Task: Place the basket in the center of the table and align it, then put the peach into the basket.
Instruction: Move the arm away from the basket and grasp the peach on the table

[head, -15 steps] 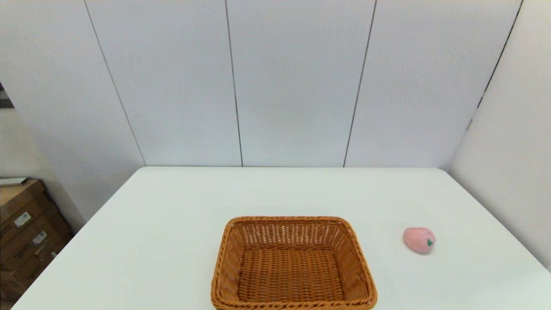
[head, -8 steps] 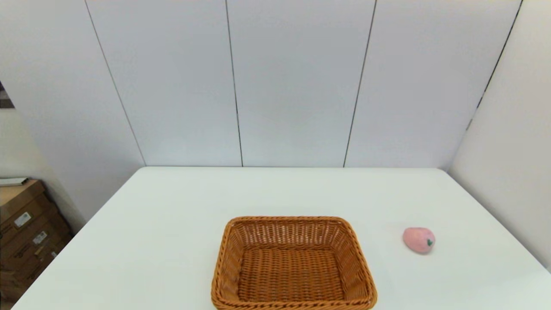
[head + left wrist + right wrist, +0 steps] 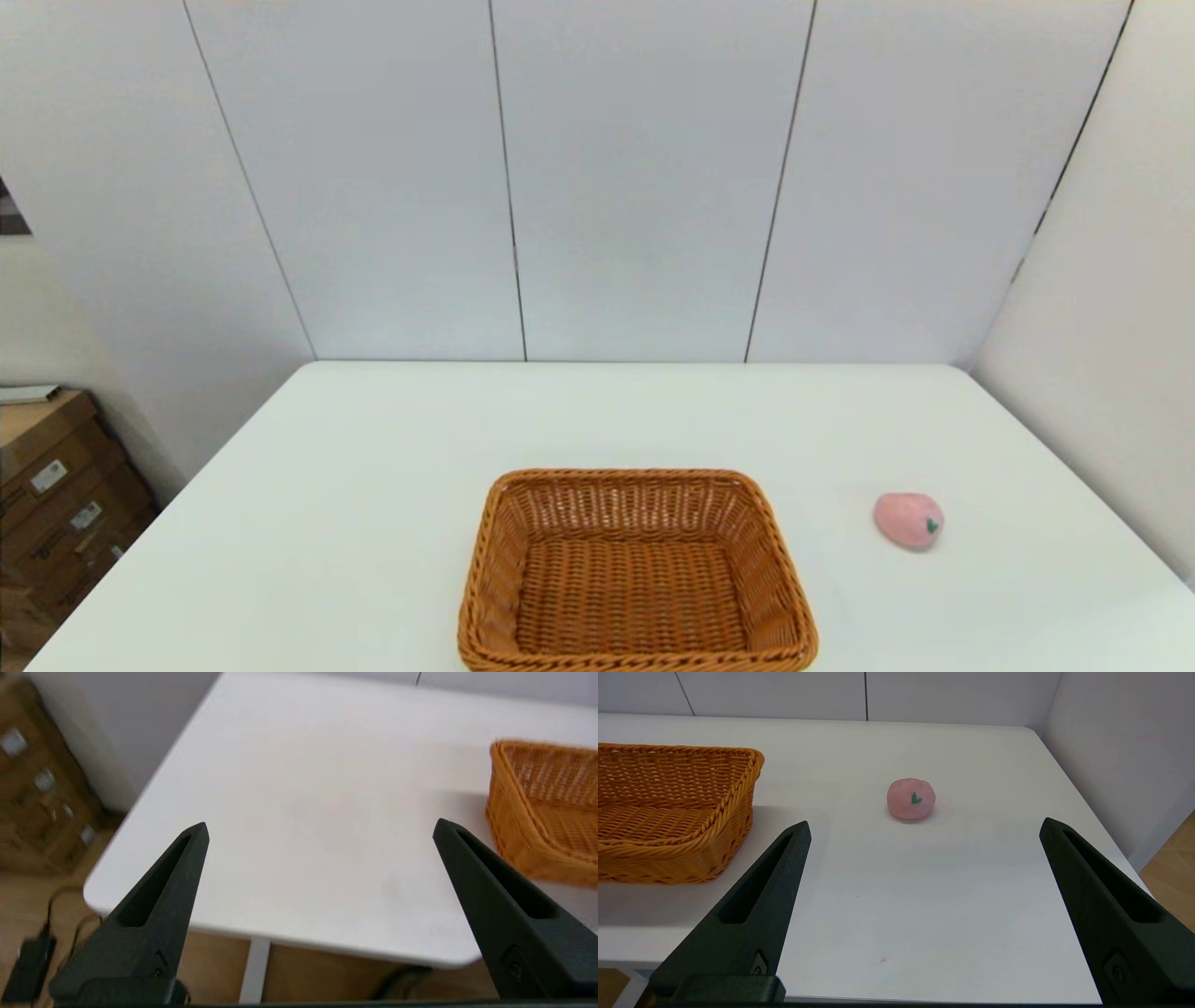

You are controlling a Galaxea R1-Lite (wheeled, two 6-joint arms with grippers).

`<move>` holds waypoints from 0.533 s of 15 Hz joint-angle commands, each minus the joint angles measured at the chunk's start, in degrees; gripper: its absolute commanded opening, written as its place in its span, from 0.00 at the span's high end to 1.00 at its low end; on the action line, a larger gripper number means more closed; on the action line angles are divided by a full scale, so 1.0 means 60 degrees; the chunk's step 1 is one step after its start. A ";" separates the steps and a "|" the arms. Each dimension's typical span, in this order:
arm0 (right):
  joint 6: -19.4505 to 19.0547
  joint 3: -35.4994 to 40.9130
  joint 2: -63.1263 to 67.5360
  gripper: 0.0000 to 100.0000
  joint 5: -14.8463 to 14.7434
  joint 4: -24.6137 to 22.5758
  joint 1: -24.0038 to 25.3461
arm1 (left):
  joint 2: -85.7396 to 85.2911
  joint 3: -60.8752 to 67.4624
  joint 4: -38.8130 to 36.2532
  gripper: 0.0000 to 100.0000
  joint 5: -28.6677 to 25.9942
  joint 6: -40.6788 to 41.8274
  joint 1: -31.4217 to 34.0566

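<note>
An orange-brown woven basket (image 3: 637, 574) sits empty on the white table (image 3: 373, 485), near its front edge and about midway across. To its right lies the pink peach (image 3: 907, 520) with its green stem mark showing, apart from the basket. Neither arm shows in the head view. My left gripper (image 3: 320, 828) is open, held off the table's front left edge with the basket (image 3: 546, 807) off to one side. My right gripper (image 3: 924, 828) is open too, near the front right edge, with the peach (image 3: 911, 799) lying ahead between its fingers' line and the basket (image 3: 668, 812) beside it.
Stacked cardboard boxes (image 3: 56, 495) stand on the floor left of the table. Grey wall panels (image 3: 644, 177) close the far side and the right. A cable and a black adapter (image 3: 28, 970) lie on the floor below the table's left corner.
</note>
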 commanded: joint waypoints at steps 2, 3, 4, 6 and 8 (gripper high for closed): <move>0.0021 -0.0026 0.0164 0.00 -0.0098 0.0052 -0.0012 | -0.1232 0.0970 -0.0296 0.00 0.0014 0.0574 -0.0104; 0.0006 -0.0114 0.0251 0.00 -0.0083 0.0242 -0.0012 | -0.1232 0.1058 -0.0267 0.00 -0.0117 0.0471 -0.0104; -0.0038 -0.0393 0.0339 0.00 -0.0098 0.0667 -0.0012 | -0.1232 0.1102 -0.0281 0.00 -0.0249 0.0471 -0.0104; 0.0021 -0.1345 0.1204 0.00 -0.0098 0.1604 -0.0012 | -0.1232 0.1102 -0.0281 0.00 -0.0264 0.0456 -0.0104; 0.0270 -0.2663 0.4163 0.00 -0.0098 0.1853 -0.0671 | -0.1232 0.1102 -0.0296 0.00 -0.0264 0.0471 -0.0104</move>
